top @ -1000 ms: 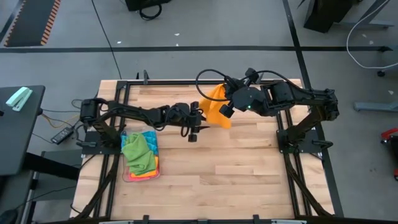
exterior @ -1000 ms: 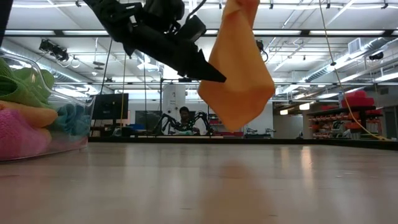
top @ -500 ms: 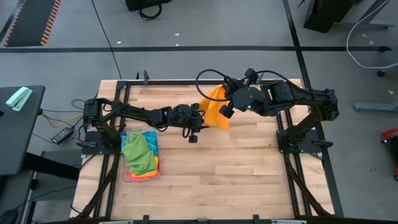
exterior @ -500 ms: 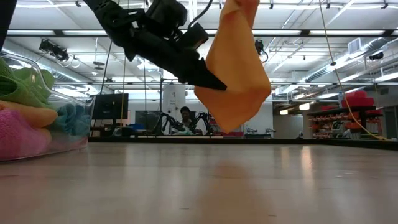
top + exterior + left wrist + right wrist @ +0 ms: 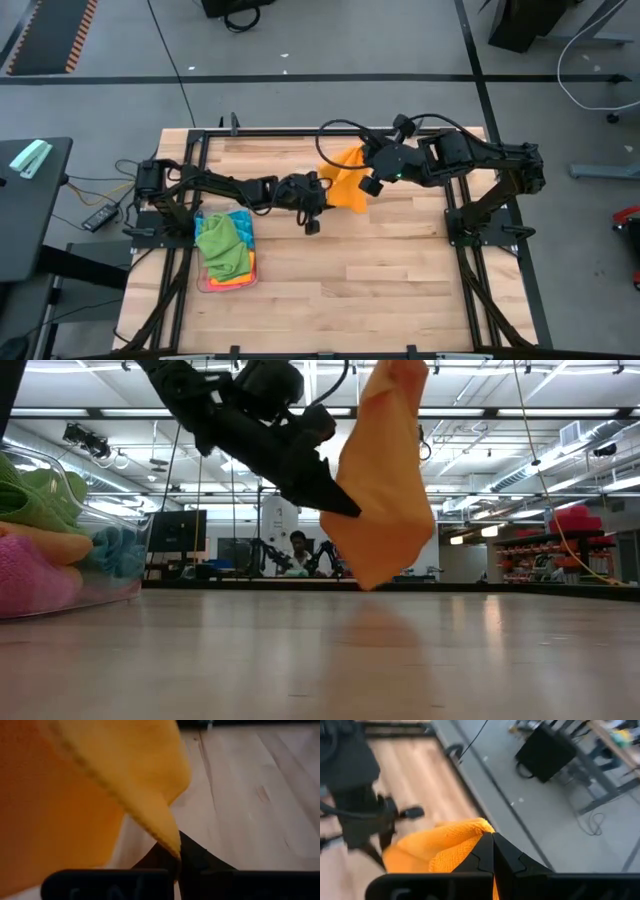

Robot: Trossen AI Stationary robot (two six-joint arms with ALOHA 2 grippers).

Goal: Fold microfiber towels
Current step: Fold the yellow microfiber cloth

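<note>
An orange microfiber towel [image 5: 385,470] hangs in the air over the far middle of the table [image 5: 400,270], clear of the wood. My right gripper [image 5: 492,842] is shut on its top, above the low view's upper edge. My left gripper [image 5: 352,512] comes from the table's left and is shut on the towel's side edge, partway down. Several more towels, green [image 5: 218,240], pink and blue, lie heaped in a clear tray [image 5: 226,282] at the near left. My left gripper pinches a corner of the towel's hemmed edge [image 5: 172,845] between its two fingers. The fingers slant down from the table's left. The cloth hangs slack below the hold, clear of the table. My right gripper pinches a bunched fold at the towel's top [image 5: 470,832] between its shut fingers, slanting down from the table's right. The towel hangs below it, lifted clear.
The tray [image 5: 60,595] with its heap of towels fills the low view's left side. Black frame rails [image 5: 460,215] run along the table's left, right and far sides. Bare wood lies in the table's middle and near half.
My left gripper has sunk a little toward the hanging towel and shut on its side edge. The towel's lower part has swung slightly and now hangs lower, to a point. My right gripper has kept its hold at the top.
</note>
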